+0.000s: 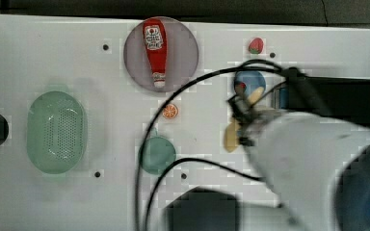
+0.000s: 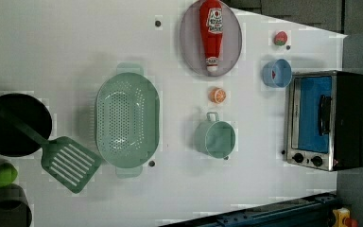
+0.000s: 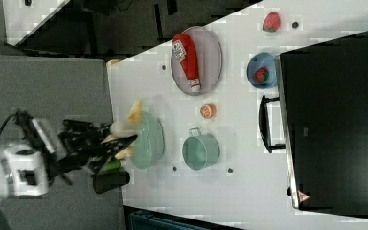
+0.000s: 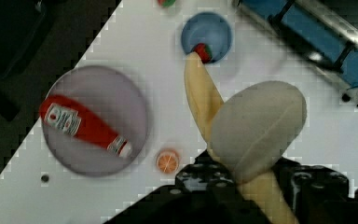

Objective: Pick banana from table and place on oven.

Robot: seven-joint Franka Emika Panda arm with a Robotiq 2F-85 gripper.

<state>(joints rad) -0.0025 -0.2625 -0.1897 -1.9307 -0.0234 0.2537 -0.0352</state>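
Observation:
The pale-yellow banana [image 4: 256, 126], its peel flaps splayed, sits between my gripper's [image 4: 242, 186] black jaws, which are shut on it. It hangs in the air above the white table [image 1: 53, 57]. In the top view the banana [image 1: 231, 136] and gripper [image 1: 244, 122] are between the teal cup and the oven [image 1: 347, 98], near the blue bowl. In the right view the banana [image 3: 124, 125] is held up at the gripper [image 3: 112, 141], at the right view's left. The oven [image 2: 326, 120] has a black top [image 3: 335, 120] and a blue glass door [image 4: 331, 42].
A ketchup bottle [image 1: 155, 50] lies on a grey plate [image 1: 183, 53]. An orange slice [image 1: 170, 111], a teal cup [image 1: 157, 154] and a green colander [image 1: 57, 131] are on the table. A blue bowl [image 2: 277, 74] holds a strawberry; another strawberry [image 2: 280, 38] lies beyond. A black pan [image 2: 14, 124] and a green spatula [image 2: 68, 163] lie at the left view's left.

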